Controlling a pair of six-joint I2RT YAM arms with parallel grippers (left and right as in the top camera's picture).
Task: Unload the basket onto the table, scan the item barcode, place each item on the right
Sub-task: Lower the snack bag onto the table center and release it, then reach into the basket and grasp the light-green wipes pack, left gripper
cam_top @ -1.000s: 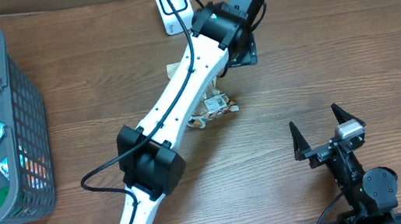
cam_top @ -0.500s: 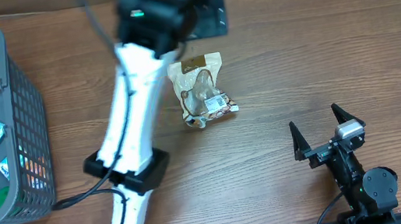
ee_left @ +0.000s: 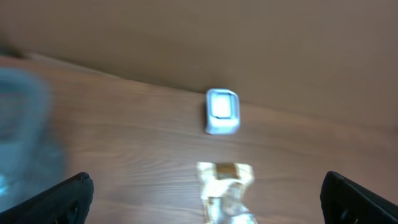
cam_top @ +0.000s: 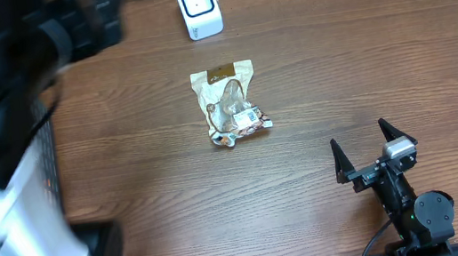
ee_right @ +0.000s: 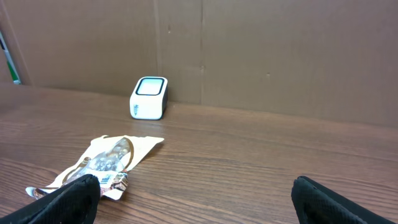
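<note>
At the near edge of the table (cam_top: 310, 63), the right gripper (cam_top: 361, 141) sits low, its jaws spread wide with nothing between them. The snack packet (cam_top: 230, 105) lies flat at about ten o'clock from it, well apart. Its long axis runs roughly six to twelve, with a small white label (cam_top: 247, 118) at the near end. The scanner (cam_top: 198, 7) stands beyond, near twelve o'clock from the packet. The left gripper (ee_left: 208, 200), also wide and empty, hangs raised and blurred at far left, and its own view shows the packet low between its fingers. Which arm is nearer I cannot tell.
</note>
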